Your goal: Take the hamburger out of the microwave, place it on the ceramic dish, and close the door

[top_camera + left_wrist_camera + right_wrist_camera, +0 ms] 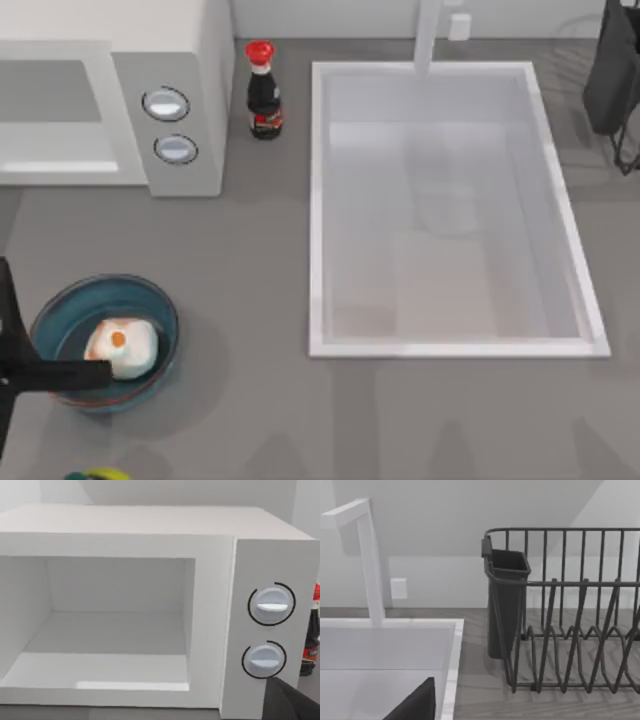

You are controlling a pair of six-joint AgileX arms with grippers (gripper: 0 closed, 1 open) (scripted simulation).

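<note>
At seven o'clock on the counter [260, 290], the hamburger [122, 346] already sits in the ceramic dish [60, 320]. Your left gripper [60, 374] hangs at its rim; jaw state cannot be told. Microwave [170, 60] cavity stands open at eleven o'clock. Lift clear, then sweep the door shut squarely. Right arm parks at four o'clock.

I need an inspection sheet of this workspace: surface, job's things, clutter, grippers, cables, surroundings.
Surface: grey counter.
Job's things: hamburger lies in the ceramic dish at front left; microwave at back left, cavity open and holding nothing; door not identifiable.
Clutter: sauce bottle beside the microwave; yellow-green object at the front edge.
Grippers: left arm at the dish; right arm parked near the dish rack.
Cables: nothing seen.
Surroundings: white sink, faucet.
</note>
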